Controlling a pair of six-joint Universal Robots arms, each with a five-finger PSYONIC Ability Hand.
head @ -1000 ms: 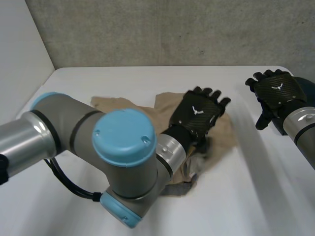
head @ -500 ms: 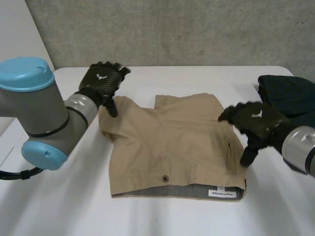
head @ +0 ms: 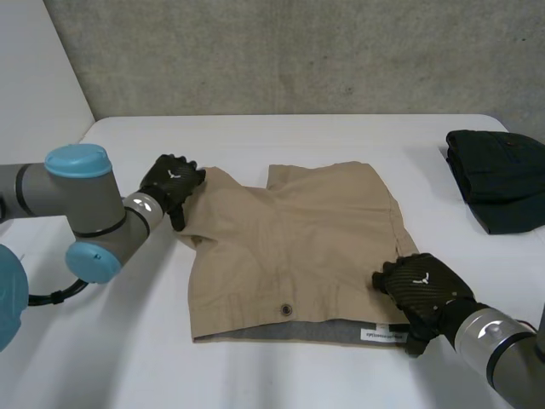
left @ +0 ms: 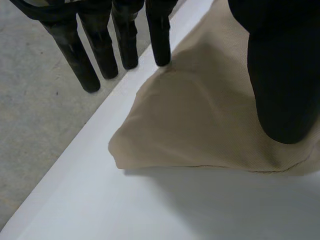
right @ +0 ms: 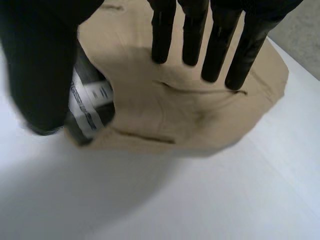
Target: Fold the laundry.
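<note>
Nearest on the white table [head: 255,375] is the right hand [head: 421,290], at the near right corner of the tan shorts [head: 289,247]. Its wrist view shows its fingers [right: 218,45] straight and spread over the cloth. The thumb [right: 40,65] stands apart, beside the white label [head: 385,335] — nothing grasped. The label sits on the grey inside of the waistband [head: 281,331], which runs along the near edge. Just behind it is a dark button [head: 286,309]. The shorts lie flat in the middle of the table, waist toward the robot and legs away.

At the far left corner, on a leg hem, is the left hand [head: 173,181]. Its fingers [left: 125,35] are straight, with their tips at or just past the cloth's edge. The thumb [left: 282,75] is down on the fabric, released rather than clenched. Well apart, at the far right of the table, lies a folded dark garment [head: 498,175], clear of both hands. A concrete wall [head: 298,51] stands behind.

Half a second ago the right hand was farther along the shorts' right edge; it has come near to the label corner. The left hand, then raised above its corner, is now lower on it. The shorts lie as they did.

Counted: one pair of shorts, one dark garment, one button, one label, two hands.
</note>
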